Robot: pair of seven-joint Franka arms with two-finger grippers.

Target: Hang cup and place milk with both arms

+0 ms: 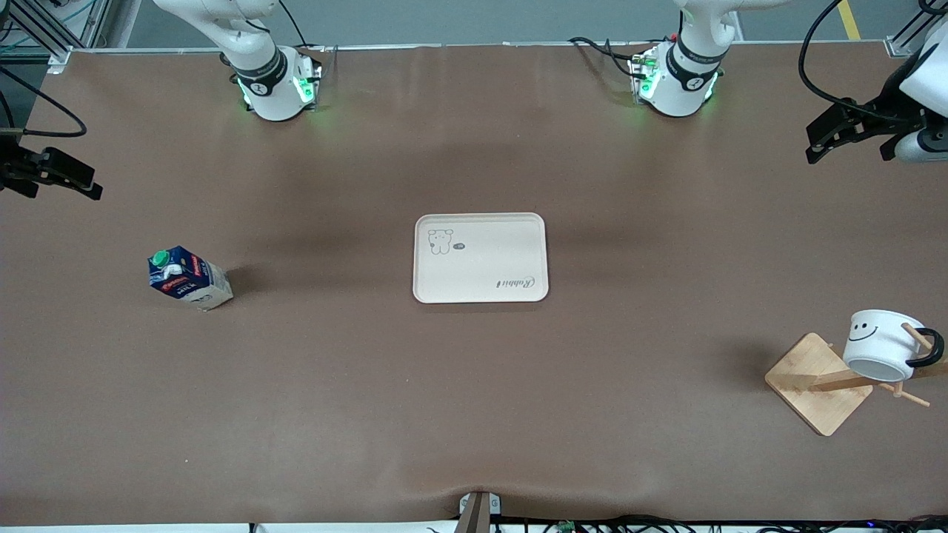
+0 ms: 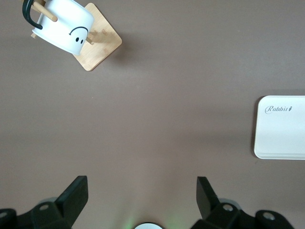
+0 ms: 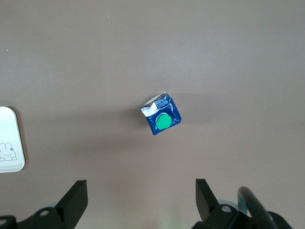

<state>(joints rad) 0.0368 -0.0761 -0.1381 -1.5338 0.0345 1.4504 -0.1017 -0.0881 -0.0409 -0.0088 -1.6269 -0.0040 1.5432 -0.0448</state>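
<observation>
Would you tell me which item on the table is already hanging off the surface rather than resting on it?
The cup, hooked on the wooden rack; the milk and tray sit on the table.

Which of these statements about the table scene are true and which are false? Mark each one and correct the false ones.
1. The cup hangs by its black handle on a peg of the wooden rack. True.
2. The milk stands on the tray. False: it stands on the bare table, toward the right arm's end, apart from the tray.
3. The left gripper is open and holds nothing. True.
4. The right gripper is shut on the milk. False: it is open, up in the air over the table, with the milk below it.
5. The tray carries a second cup. False: it shows only a printed rabbit and lettering.
</observation>
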